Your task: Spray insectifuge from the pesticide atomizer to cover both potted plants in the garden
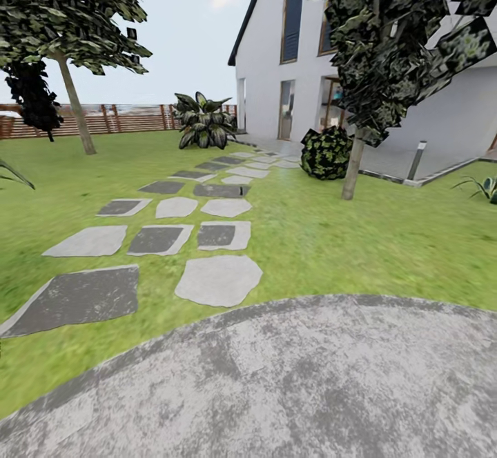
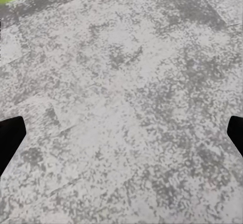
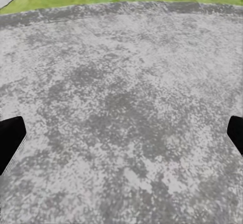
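We look out over the garden [image 1: 386,237] from the head camera. Nearest us lies the curved edge of a round grey stone patio [image 1: 297,382], mottled light and dark. Beyond it, green lawn runs away to a brown slatted wooden fence [image 1: 131,118] at the far left. A path of flat stepping stones [image 1: 218,279], some pale and some dark grey, leads from the patio toward a white house [image 1: 276,51] with tall windows. A large dark-leaved plant with striped blades [image 1: 203,121] stands near the house corner, a round dark bush [image 1: 326,152] sits by the path's far end, and a tree [image 1: 353,161] rises just beside the bush. Another tree [image 1: 72,92] stands at the left by the fence. A short grey bollard lamp [image 1: 417,160] stands at the right, near the paved strip along the house.

The pesticide atomizer and the two potted plants cannot be found anywhere in these views, so we cannot say where they are.

In the left wrist view, the left gripper [image 2: 121,138] hangs over the patio stone, its two dark fingertips [image 2: 9,140] at opposite edges of the picture: jaws wide, holding nothing. In the right wrist view, the right gripper [image 3: 121,138] is the same, fingertips [image 3: 10,139] far apart over the stone, with a band of grass beyond.
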